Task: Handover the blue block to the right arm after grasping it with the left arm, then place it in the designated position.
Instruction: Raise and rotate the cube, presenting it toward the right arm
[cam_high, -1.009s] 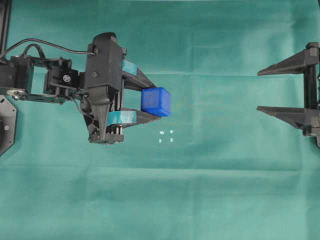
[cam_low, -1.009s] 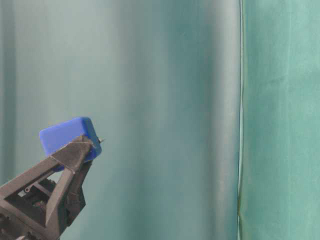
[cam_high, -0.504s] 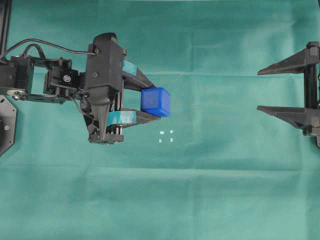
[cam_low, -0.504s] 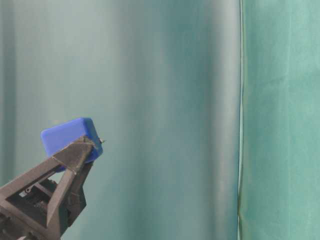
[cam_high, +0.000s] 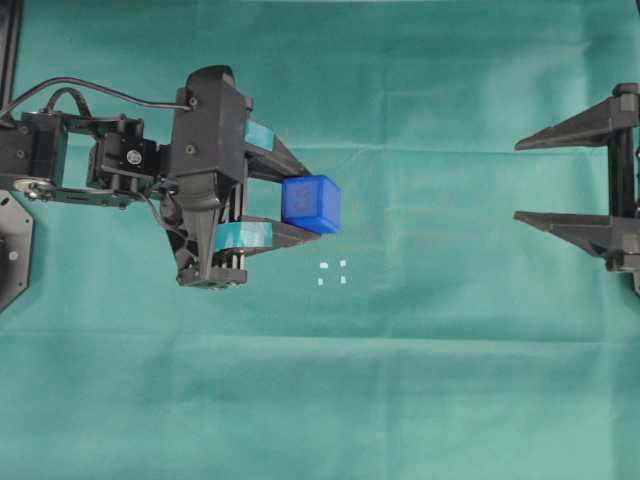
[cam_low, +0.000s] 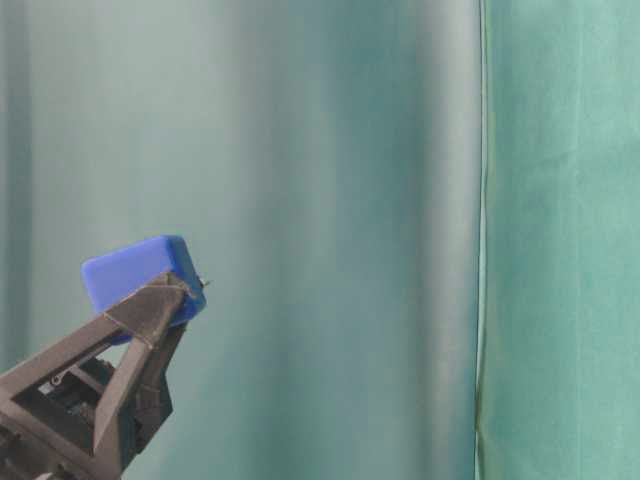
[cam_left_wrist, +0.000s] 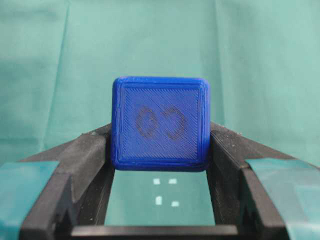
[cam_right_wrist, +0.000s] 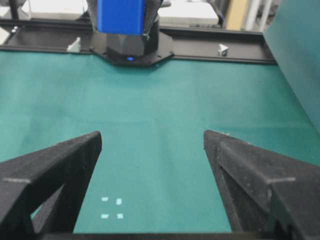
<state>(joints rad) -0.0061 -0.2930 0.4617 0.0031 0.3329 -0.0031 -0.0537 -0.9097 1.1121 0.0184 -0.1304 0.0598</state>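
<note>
The blue block (cam_high: 311, 203) is held above the green cloth between the teal-padded fingertips of my left gripper (cam_high: 308, 205), which is shut on it. From the left wrist the block (cam_left_wrist: 160, 123) fills the gap between both fingers, its embossed face toward the camera. The table-level view shows the block (cam_low: 135, 272) lifted at the finger tips. The designated position (cam_high: 332, 272), a small square of white marks, lies on the cloth just below and right of the block. My right gripper (cam_high: 518, 180) stands open and empty at the far right, pointing left toward the block (cam_right_wrist: 120, 16).
Green cloth (cam_high: 420, 380) covers the whole table. The white marks (cam_right_wrist: 112, 208) show low between the right fingers and under the block (cam_left_wrist: 165, 191) in the left wrist view. A black frame rail (cam_right_wrist: 210, 47) runs along the far edge behind the left arm's base.
</note>
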